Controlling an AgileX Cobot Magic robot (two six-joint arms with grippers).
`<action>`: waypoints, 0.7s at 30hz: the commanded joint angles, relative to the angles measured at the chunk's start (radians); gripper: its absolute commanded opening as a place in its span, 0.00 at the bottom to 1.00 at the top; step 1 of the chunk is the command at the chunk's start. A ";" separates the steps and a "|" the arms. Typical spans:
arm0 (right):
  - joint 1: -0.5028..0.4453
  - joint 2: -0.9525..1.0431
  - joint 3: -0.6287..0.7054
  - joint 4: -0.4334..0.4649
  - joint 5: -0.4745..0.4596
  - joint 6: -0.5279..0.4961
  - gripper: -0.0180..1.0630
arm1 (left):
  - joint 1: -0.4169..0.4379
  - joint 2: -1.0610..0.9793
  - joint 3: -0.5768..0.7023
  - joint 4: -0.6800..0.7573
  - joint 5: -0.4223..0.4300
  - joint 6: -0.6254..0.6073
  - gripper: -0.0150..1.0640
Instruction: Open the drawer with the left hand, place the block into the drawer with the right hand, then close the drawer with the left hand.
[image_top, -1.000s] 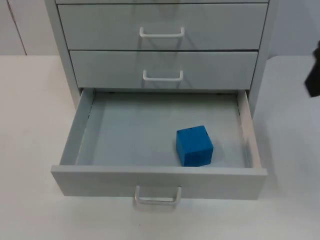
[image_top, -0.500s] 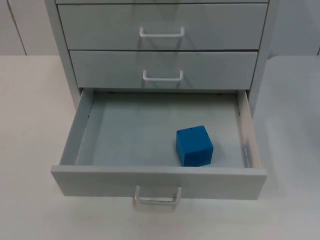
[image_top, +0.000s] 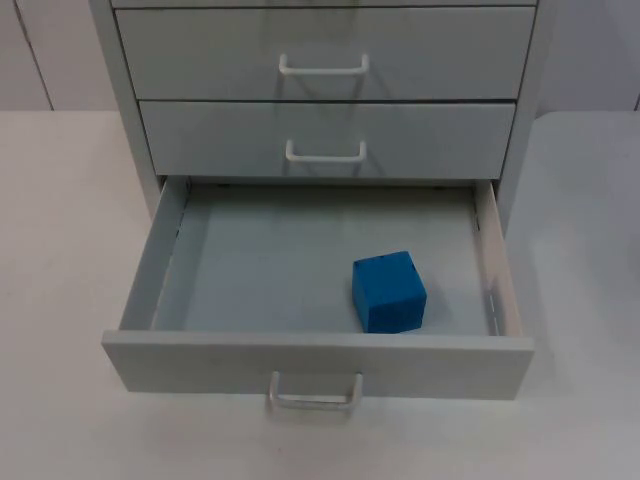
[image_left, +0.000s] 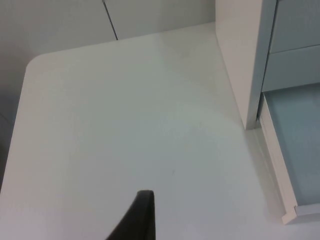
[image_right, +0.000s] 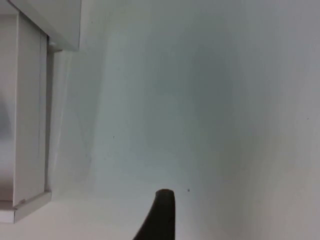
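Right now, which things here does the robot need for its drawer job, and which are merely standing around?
Part of the job:
- open grey bottom drawer with white handle
- blue cube block, resting inside that drawer, toward its front right

Not part of it:
- two closed grey upper drawers
- white table top
- grey partition wall

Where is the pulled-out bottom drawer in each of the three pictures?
Top view: the drawer sits in the centre, pulled out toward the camera, with the blue block inside.
Left wrist view: its side wall runs out from the cabinet, beside the table.
Right wrist view: its other side wall borders the table.
Shared landmark: the cabinet it slides from.
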 joint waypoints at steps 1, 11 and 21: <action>-0.004 -0.012 0.003 -0.001 -0.011 -0.008 0.73 | 0.002 -0.004 0.001 -0.015 -0.017 -0.002 0.99; -0.004 -0.012 0.003 -0.001 -0.026 -0.008 0.73 | 0.002 0.074 0.001 -0.143 -0.045 0.113 0.63; -0.004 -0.012 0.003 -0.001 -0.026 -0.008 0.73 | 0.002 0.294 -0.001 -0.756 -0.138 0.734 0.10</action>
